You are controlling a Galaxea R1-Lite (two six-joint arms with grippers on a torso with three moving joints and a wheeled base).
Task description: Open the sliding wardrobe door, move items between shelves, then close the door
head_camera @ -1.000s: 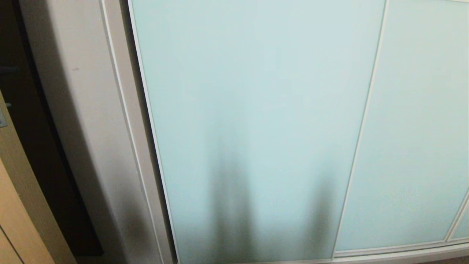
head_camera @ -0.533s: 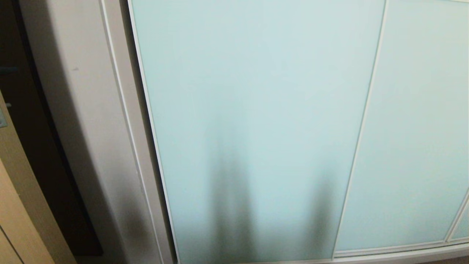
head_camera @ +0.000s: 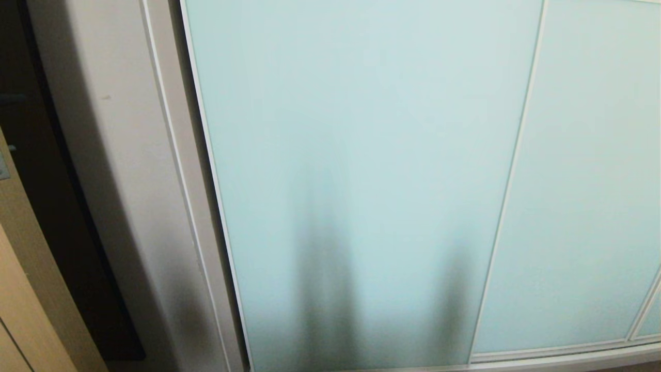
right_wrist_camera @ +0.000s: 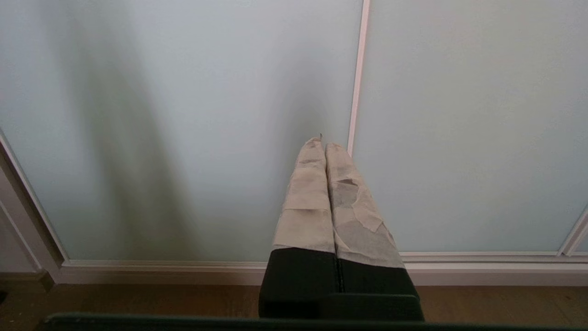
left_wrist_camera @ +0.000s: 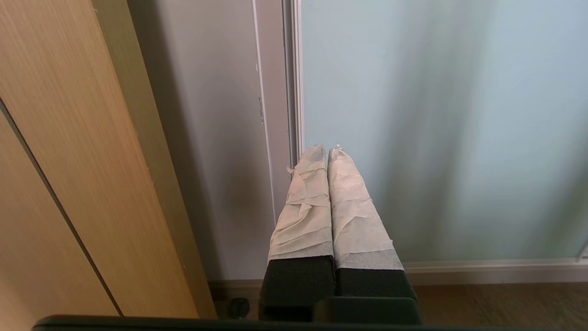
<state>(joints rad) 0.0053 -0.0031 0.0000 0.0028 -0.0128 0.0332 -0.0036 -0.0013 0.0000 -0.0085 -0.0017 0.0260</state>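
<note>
Facing us, the sliding wardrobe door (head_camera: 361, 155) fills most of the head view, its frosted aqua glass pulled fully across and meeting the white side panel (head_camera: 119, 170) on its left edge. To the door's right a second glass panel (head_camera: 588, 196) overlaps behind a slim frame strip. We hold our left gripper (left_wrist_camera: 327, 151) low, close to the door's left edge, taped fingers pressed together and empty. Our right gripper (right_wrist_camera: 324, 141) sits near the door's right frame strip, likewise closed on nothing. Beneath the door runs a wooden floor (right_wrist_camera: 138, 299).
</note>
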